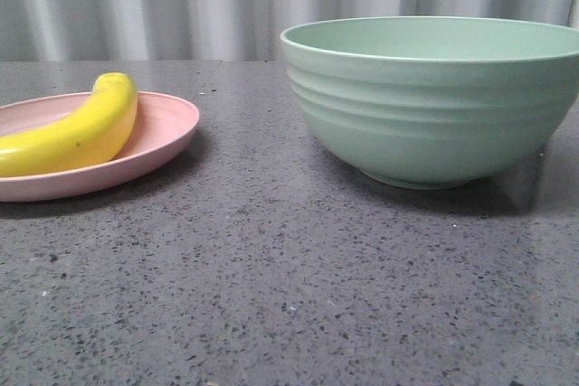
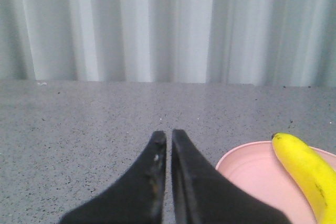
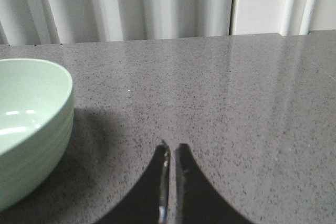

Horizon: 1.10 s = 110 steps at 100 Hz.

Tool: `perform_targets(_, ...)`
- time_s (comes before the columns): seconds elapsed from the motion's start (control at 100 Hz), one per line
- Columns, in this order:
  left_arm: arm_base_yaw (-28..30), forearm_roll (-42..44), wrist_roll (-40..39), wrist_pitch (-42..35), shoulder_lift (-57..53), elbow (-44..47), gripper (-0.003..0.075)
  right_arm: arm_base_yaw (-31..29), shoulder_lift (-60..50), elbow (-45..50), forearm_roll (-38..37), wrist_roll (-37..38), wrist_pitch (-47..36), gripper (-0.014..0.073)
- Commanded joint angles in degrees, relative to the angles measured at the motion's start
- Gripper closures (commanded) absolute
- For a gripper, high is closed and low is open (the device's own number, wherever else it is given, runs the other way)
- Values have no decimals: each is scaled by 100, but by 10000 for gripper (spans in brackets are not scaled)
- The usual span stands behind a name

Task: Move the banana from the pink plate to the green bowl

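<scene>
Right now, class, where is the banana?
In the front view the banana lies on the pink plate at the table's left, apart from the green bowl on the right.

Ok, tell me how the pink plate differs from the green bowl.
The shallow pale pink plate is low with a slight rim; the deep ridged mint-green bowl stands far taller. The plate holds the glossy yellow banana; what shows of the bowl's inside is bare. The plate sits left, the bowl right. Both are round and rest on the speckled grey table.
</scene>
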Motion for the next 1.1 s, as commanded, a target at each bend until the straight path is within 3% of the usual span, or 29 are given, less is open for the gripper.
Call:
perform_targets(0.0,-46,-59,0,-496,454,-340,741,-15,446,-520,84,-55,-341,657)
perform_targets(0.19,-46,-59,0,-1151,1142,-382,704,-15,739,-664,207,-55,-425,657)
perform_targets(0.39,-46,-120,-42,-1748,1470,-382,414,-15,762,-664,233,-55,-296,657)
perform_targets(0.52,-46,-120,-42,-2032,1656,-391,287,-15,762,-664,233,-55,-296,657)
perform_targets(0.7,-383,-120,-42,-1672,2032,-701,284,-15,762,-664,233,-55,-296,657)
perform_targets(0.88,-1201,-120,-42,-640,2716,-1396,285,-15,762,-664,241,-55,-296,657)
perform_targets(1.09,-2062,-120,-42,-257,3467,-1876,285,-15,762,-664,241,-55,-274,657)
